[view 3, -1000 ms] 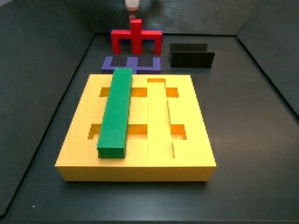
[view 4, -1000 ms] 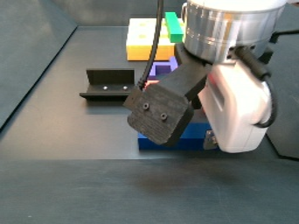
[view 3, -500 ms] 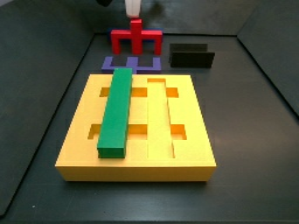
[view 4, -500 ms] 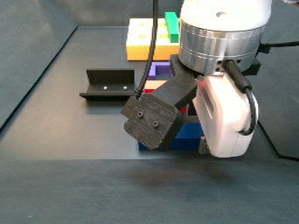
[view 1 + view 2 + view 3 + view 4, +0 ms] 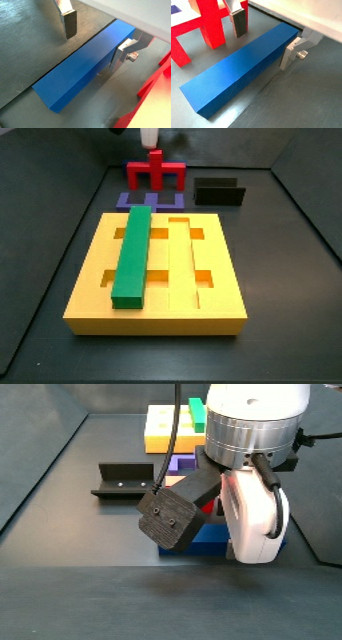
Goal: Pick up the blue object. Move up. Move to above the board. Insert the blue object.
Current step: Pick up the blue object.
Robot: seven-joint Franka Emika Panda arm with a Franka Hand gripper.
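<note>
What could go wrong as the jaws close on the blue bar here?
The gripper straddles the blue bar near its middle, jaws open, but the bar may still tilt when lifted. The red piece stands close beside one finger and might get bumped.

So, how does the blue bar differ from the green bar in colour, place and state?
The blue bar is dark blue and lies flat on the dark floor; the green bar is green and lies lengthwise on the yellow board. The end effector straddles the blue bar, fingers open on either side; nothing is near the green bar. Both are long, straight bars of square section.
</note>
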